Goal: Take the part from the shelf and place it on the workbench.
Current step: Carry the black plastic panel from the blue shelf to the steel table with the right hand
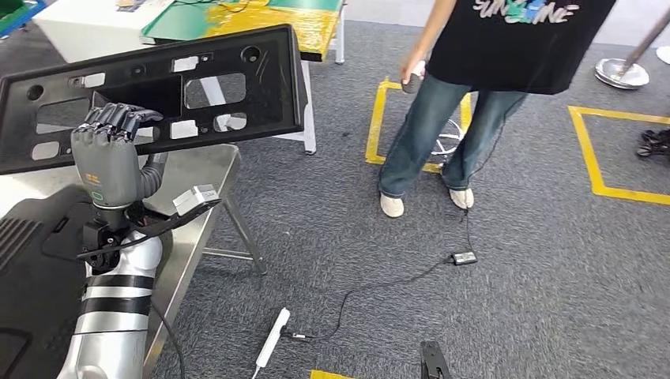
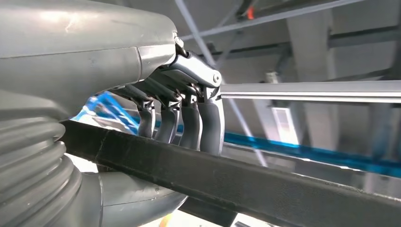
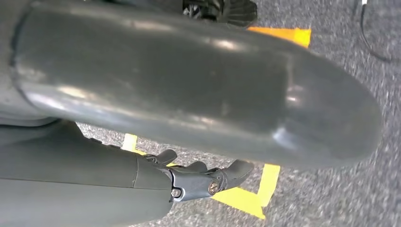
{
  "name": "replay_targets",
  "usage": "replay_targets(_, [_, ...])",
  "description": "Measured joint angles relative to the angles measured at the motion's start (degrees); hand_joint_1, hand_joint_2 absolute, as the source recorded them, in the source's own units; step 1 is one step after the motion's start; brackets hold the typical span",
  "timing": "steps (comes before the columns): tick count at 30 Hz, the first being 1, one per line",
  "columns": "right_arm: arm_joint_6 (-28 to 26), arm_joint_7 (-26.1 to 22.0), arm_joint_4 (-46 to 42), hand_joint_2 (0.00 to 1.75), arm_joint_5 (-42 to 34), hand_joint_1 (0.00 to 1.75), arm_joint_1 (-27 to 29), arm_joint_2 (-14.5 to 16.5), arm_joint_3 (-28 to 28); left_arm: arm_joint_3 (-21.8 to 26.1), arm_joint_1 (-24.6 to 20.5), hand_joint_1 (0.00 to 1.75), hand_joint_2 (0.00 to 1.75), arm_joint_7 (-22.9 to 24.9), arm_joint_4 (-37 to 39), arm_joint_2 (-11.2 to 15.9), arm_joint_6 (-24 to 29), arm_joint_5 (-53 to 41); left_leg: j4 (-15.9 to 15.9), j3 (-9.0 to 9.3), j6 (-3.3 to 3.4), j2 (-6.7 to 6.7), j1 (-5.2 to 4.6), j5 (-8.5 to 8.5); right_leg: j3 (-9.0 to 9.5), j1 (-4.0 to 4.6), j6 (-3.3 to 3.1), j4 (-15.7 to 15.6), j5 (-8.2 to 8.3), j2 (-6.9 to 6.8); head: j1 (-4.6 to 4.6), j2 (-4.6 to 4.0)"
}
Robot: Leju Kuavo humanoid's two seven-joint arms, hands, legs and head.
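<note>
Plastic, black and matte, makes up the part (image 1: 150, 95): a long flat panel with rounded corners, pierced by rectangular windows and small round holes, its near edge raised as a rim. It is held in the air, tilted, above the steel table (image 1: 207, 170), whose brushed top and slanted legs show below the panel's lower edge. The panel's far-left end runs out of the head view. The left hand (image 1: 107, 154) grips it from below; dark jointed fingers (image 2: 210, 127) hook over the rim while the smooth grey thumb sits under it, seen close in the left wrist view, where the part (image 2: 246, 182) crosses as a thick dark bar. Behind the steel table stands a white bench with a green and yellow mat (image 1: 261, 20), partly hidden by the panel.

Right of the steel table, on coarse grey carpet (image 1: 537, 260) with yellow tape outlines, a person (image 1: 474, 87) in jeans and a black shirt stands, head cut off by the frame. A thin black cable (image 1: 371, 284) trails to a white power strip (image 1: 272, 335).

The right hand (image 3: 203, 177) hangs over the carpet, dark fingers curled in and holding nothing, largely hidden by a glossy grey cover.
</note>
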Motion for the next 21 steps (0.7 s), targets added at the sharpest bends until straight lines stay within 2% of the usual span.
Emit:
replay_targets(1, [0.01, 0.02, 0.0, 0.0, 0.0, 0.0, 0.0, 0.01, 0.0, 0.04, -0.05, 1.75, 1.75, 0.01, 0.05, -0.02, 0.0, -0.01, -3.9, 2.35, 0.11, 0.93, -0.02, 1.71, 0.12, 0.02, 0.09, 0.01, -0.1, -0.74, -0.01, 0.0])
replay_targets(2, [0.01, 0.04, 0.0, 0.0, 0.01, 0.0, -0.01, 0.0, 0.0, 0.08, -0.15, 1.75, 1.75, 0.01, 0.07, -0.05, 0.0, -0.01, -7.7, 4.58, 0.33, 2.41, -0.3, 2.85, 0.22, 0.24, 0.26, 0.03, -0.25, -1.43, -0.03, 0.0])
replay_targets(3, [0.02, 0.08, 0.0, 0.0, 0.02, 0.0, -0.02, -0.01, 0.01, 0.1, -0.25, 1.75, 1.75, 0.02, 0.08, -0.11, 0.01, -0.01, -10.53, 6.16, 0.69, 3.45, -0.52, 3.55, 0.32, 0.47, 0.51, 0.07, -0.4, -2.07, 0.09, 0.0])
replay_targets(4, [0.04, 0.1, 0.0, 0.0, 0.05, 0.0, -0.03, -0.02, 0.01, 0.14, -0.31, 1.75, 1.75, 0.05, 0.09, -0.17, 0.01, -0.01, -11.9, 6.83, 1.06, 4.02, -0.78, 3.67, 0.39, 0.72, 0.72, 0.08, -0.51, -2.69, 0.2, 0.0])
replay_targets(5, [0.07, 0.15, 0.0, 0.0, 0.08, 0.0, -0.04, -0.02, 0.02, 0.19, -0.34, 1.75, 1.75, 0.09, 0.1, -0.21, 0.01, 0.01, -12.3, 6.85, 1.45, 3.94, -1.06, 3.55, 0.44, 0.91, 0.92, 0.04, -0.57, -3.34, 0.33, 0.0])
replay_targets(6, [0.11, 0.18, 0.0, 0.0, 0.11, 0.0, -0.07, 0.01, 0.03, 0.26, -0.35, 1.75, 1.75, 0.14, 0.11, -0.22, 0.01, 0.02, -12.45, 6.69, 1.83, 3.04, -1.06, 3.71, 0.54, 0.92, 1.11, 0.01, -0.63, -4.04, 0.42, 0.0])
replay_targets(7, [0.14, 0.21, 0.0, 0.0, 0.16, 0.0, -0.1, 0.05, 0.05, 0.34, -0.33, 1.75, 1.75, 0.21, 0.1, -0.2, 0.01, 0.04, -12.63, 6.67, 2.17, 2.27, -0.97, 3.89, 0.44, 0.83, 1.36, 0.17, -0.81, -4.07, 0.43, 0.0])
replay_targets(8, [0.17, 0.22, 0.0, 0.0, 0.21, 0.0, -0.13, 0.09, 0.09, 0.42, -0.35, 1.75, 1.75, 0.27, 0.1, -0.18, 0.02, 0.05, -12.83, 6.69, 2.56, 1.51, -0.77, 4.12, 0.05, 0.69, 1.56, 1.0, -1.4, -3.04, 0.44, 0.0])
replay_targets(9, [0.21, 0.23, 0.0, 0.0, 0.29, 0.0, -0.14, 0.13, 0.14, 0.47, -0.39, 1.75, 1.75, 0.31, 0.1, -0.22, 0.02, 0.07, -13.03, 6.71, 2.92, 0.78, -0.51, 4.34, -0.85, 0.57, 1.66, 2.93, -2.46, -1.41, 0.57, 0.0])
replay_targets(11, [0.28, 0.34, 0.01, 0.0, 0.42, 0.0, -0.01, 0.18, 0.27, 0.54, -0.4, 1.75, 1.75, 0.37, 0.13, -0.35, 0.02, 0.1, -13.15, 6.59, 3.36, -0.75, -0.19, 4.63, -4.4, 0.34, 1.51, 10.37, -5.76, 2.18, 0.94, 0.0])
replay_targets(12, [0.32, 0.43, 0.02, 0.0, 0.48, 0.0, 0.11, 0.19, 0.33, 0.56, -0.34, 1.75, 1.75, 0.38, 0.17, -0.41, 0.02, 0.12, -13.15, 6.46, 3.46, -1.59, -0.17, 4.71, -6.4, 0.27, 1.47, 14.39, -7.13, 2.87, 1.1, 0.0])
replay_targets(13, [0.34, 0.52, 0.02, 0.0, 0.52, 0.0, 0.22, 0.2, 0.39, 0.6, -0.26, 1.75, 1.75, 0.4, 0.22, -0.42, 0.01, 0.14, -13.14, 6.35, 3.5, -2.53, -0.15, 4.78, -7.85, 0.21, 1.58, 17.1, -7.84, 3.13, 1.14, 0.0])
replay_targets(14, [0.36, 0.59, 0.02, 0.0, 0.57, 0.0, 0.28, 0.21, 0.44, 0.66, -0.19, 1.75, 1.75, 0.41, 0.27, -0.4, 0.01, 0.17, -13.14, 6.29, 3.49, -3.47, -0.15, 4.87, -8.21, 0.12, 1.86, 17.47, -7.56, 3.23, 1.15, 0.0])
replay_targets(15, [0.38, 0.62, 0.02, 0.0, 0.61, 0.0, 0.29, 0.22, 0.48, 0.73, -0.13, 1.75, 1.75, 0.43, 0.31, -0.37, 0.0, 0.19, -13.13, 6.27, 3.42, -4.4, -0.12, 4.96, -7.38, 0.01, 2.24, 15.46, -6.39, 3.45, 1.15, 0.0])
replay_targets(16, [0.4, 0.63, 0.02, 0.0, 0.64, 0.0, 0.25, 0.22, 0.5, 0.79, -0.1, 1.75, 1.75, 0.46, 0.33, -0.32, 0.0, 0.24, -13.12, 6.26, 3.28, -5.28, -0.08, 5.06, -5.61, -0.12, 2.61, 11.64, -4.73, 4.13, 1.17, 0.0])
replay_targets(17, [0.43, 0.63, 0.02, 0.0, 0.67, 0.0, 0.21, 0.23, 0.53, 0.84, -0.12, 1.75, 1.75, 0.5, 0.33, -0.27, 0.0, 0.3, -13.07, 6.18, 3.06, -6.11, -0.08, 5.18, -3.52, -0.34, 2.87, 7.12, -3.06, 5.82, 1.17, 0.0])
replay_targets(18, [0.45, 0.63, 0.02, 0.0, 0.69, 0.0, 0.18, 0.26, 0.56, 0.87, -0.14, 1.75, 1.75, 0.57, 0.33, -0.23, 0.0, 0.34, -12.99, 6.04, 2.83, -6.84, -0.13, 5.28, -1.75, -0.5, 2.88, 3.55, -1.8, 7.23, 1.14, 0.0])
replay_targets(19, [0.48, 0.63, 0.02, 0.0, 0.71, 0.0, 0.18, 0.3, 0.58, 0.87, -0.17, 1.75, 1.75, 0.64, 0.33, -0.19, 0.01, 0.38, -13.0, 5.83, 2.51, -7.54, -0.15, 5.45, -0.6, -0.54, 2.74, 1.28, -1.05, 8.3, 1.11, 0.0])
replay_targets(20, [0.5, 0.64, 0.02, 0.0, 0.72, 0.0, 0.19, 0.37, 0.62, 0.88, -0.18, 1.75, 1.75, 0.73, 0.33, -0.11, 0.01, 0.38, -13.1, 5.61, 2.12, -8.21, -0.15, 5.67, -0.08, -0.48, 2.45, 0.31, -0.74, 8.76, 1.08, 0.0])
replay_targets(21, [0.51, 0.65, 0.02, 0.0, 0.72, 0.0, 0.19, 0.45, 0.66, 0.89, -0.14, 1.75, 1.75, 0.83, 0.33, 0.01, 0.01, 0.38, -13.3, 5.44, 1.71, -8.9, -0.09, 5.93, 0.07, -0.32, 2.1, 0.26, -0.55, 7.99, 1.07, 0.0])
